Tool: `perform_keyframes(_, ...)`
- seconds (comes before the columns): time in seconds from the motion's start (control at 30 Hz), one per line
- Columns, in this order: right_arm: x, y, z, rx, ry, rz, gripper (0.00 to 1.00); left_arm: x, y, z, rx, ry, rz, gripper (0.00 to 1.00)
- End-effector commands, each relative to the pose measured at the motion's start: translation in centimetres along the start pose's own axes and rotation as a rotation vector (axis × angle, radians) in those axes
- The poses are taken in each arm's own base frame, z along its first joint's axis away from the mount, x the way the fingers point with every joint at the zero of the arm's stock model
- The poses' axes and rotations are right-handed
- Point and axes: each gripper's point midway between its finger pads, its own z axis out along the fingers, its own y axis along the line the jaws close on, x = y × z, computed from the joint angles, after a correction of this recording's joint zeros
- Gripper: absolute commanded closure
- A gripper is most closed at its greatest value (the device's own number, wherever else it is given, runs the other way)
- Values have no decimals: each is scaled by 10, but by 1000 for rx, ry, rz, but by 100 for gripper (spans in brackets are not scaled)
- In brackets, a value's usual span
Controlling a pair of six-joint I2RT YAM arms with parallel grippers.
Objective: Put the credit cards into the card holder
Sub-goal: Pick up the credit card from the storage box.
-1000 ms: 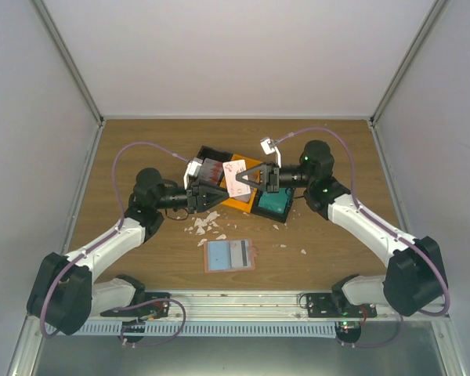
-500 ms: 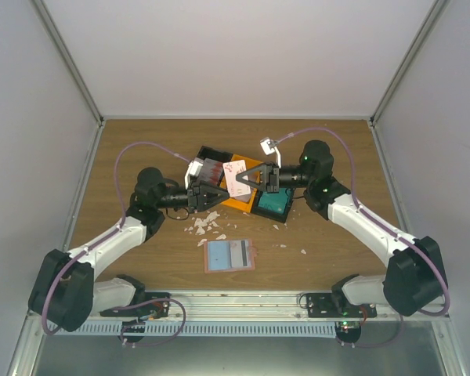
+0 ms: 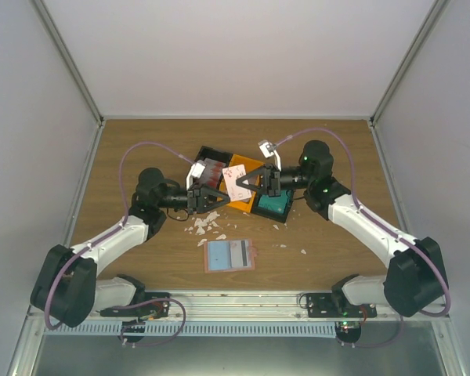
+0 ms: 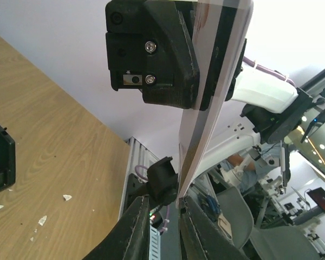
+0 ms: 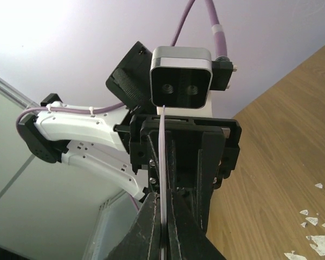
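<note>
Credit card [image 3: 235, 182]: white with pink print; held in the air above the black-and-orange tray [image 3: 237, 167], between the two end effectors; well apart from the card holder [image 3: 229, 269].
Change: against half a second ago, the left arm has moved a little toward the card and the card has tipped; more of the tray's orange bay shows; we read this as a hand-over beginning, with the card passing to the left arm.
Right end effector [image 3: 249, 186]: clamped on the card; its wrist view shows the card edge-on, pinched between both fingers.
Left end effector [image 3: 222, 198]: fingers [image 4: 134, 230] apart; the card's free end sits between them with a gap at one side; not gripped, as far as we can see.
Card holder: flat on the counter [image 3: 337, 149] near the arm bases, just beyond the white scraps [image 3: 206, 225]; a bluish card shows on it.
Meaning: this card is not yet stowed; we judge the next step is the left end effector closing on it and the right one letting go.
</note>
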Motion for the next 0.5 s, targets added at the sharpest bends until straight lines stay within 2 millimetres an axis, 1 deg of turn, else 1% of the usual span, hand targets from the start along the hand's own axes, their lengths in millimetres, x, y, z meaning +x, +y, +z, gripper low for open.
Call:
perform_keyframes(0.0, 13, 33, 2, -104, 68, -76, 99, -8, -2, 2, 14, -9, 23, 82)
perform_keyframes(0.1, 14, 36, 2, -111, 77, -80, 100, -6, -1, 2, 16, -3, 15, 84)
perform_keyframes(0.3, 17, 36, 6, -118, 93, -82, 99, -6, -1, 3, 30, 10, 2, 84)
perform_keyframes(0.4, 18, 33, 8, -107, 96, -74, 99, -7, -3, 4, 35, 11, 9, 83)
perform_keyframes(0.47, 17, 27, 9, -85, 89, -62, 99, -8, -5, 4, 34, 9, 16, 80)
